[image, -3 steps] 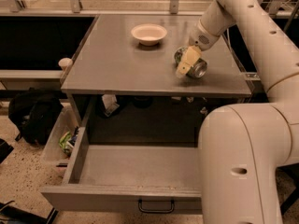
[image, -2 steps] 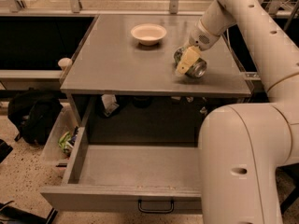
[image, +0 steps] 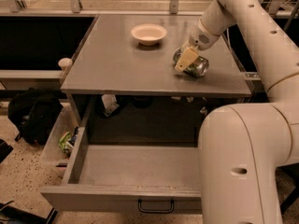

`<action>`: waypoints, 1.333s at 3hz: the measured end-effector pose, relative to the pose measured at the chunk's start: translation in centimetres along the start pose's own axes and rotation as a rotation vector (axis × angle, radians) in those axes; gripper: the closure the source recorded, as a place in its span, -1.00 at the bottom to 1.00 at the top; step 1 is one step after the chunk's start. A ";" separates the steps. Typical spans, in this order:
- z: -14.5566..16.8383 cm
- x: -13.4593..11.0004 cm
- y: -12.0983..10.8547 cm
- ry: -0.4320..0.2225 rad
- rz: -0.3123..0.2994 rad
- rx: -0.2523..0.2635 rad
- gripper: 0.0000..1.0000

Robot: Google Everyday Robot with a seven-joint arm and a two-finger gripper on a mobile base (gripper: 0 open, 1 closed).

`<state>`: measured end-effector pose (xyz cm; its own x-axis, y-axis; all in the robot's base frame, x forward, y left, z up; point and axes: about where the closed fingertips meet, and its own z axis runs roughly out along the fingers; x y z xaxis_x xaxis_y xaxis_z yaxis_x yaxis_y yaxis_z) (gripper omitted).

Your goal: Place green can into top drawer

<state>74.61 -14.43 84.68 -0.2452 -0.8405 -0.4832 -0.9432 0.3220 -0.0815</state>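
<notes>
The green can (image: 197, 67) lies on its side on the grey tabletop (image: 117, 64), right of centre. My gripper (image: 187, 62) comes down from the upper right and is closing on the can's left part; one pale finger (image: 186, 58) shows across its front, the other is hidden behind it. The can rests on the table. The top drawer (image: 131, 168) is pulled out wide below the tabletop, with a small black handle (image: 155, 206) on its front, and nothing shows inside it.
A pale pink bowl (image: 148, 33) stands at the back middle of the tabletop. My large white arm (image: 243, 162) covers the drawer's right side. A black bag (image: 30, 115) and a clear bin (image: 60, 141) sit on the floor at the left.
</notes>
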 end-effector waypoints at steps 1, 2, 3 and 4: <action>0.0 0.0 0.0 0.000 0.000 0.000 0.77; 0.0 0.0 0.0 0.000 0.000 0.000 1.00; 0.0 0.0 0.0 0.000 0.000 0.000 1.00; 0.1 0.0 0.0 0.015 -0.006 0.006 1.00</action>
<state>74.66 -14.40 84.60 -0.2432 -0.8487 -0.4697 -0.9432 0.3198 -0.0896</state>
